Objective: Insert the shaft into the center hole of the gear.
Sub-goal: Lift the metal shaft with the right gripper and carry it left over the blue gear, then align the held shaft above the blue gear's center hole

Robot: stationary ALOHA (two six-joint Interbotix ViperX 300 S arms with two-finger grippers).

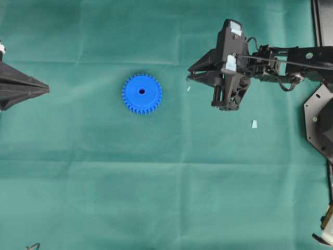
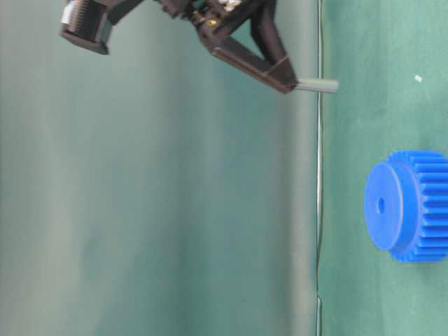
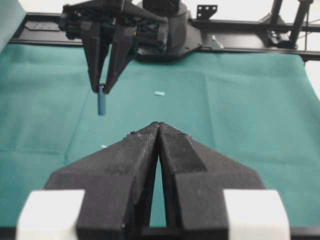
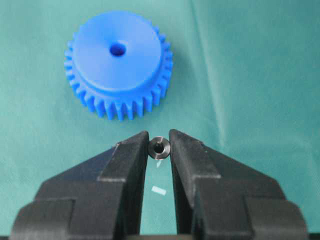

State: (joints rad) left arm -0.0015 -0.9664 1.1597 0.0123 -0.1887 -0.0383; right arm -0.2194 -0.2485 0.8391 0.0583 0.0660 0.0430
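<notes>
Shaft [image 4: 159, 147] sits pinched between the right tool [image 4: 159, 148] tips, raised off the green worktop [image 1: 156, 198]. Gear [image 1: 141, 94] lies flat, apart from it, center hole [image 1: 141, 91] upward. Left tool [image 3: 159, 130] is closed, empty.

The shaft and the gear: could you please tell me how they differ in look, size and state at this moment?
The shaft is a tiny silvery-grey metal pin; the gear is a far larger bright blue toothed disc.
The shaft is pinched in the right end effector and held clear of the green cloth; the gear lies flat on the cloth, untouched.
The shaft hangs upright; the gear's centre hole is empty.
Both are round in section.
</notes>
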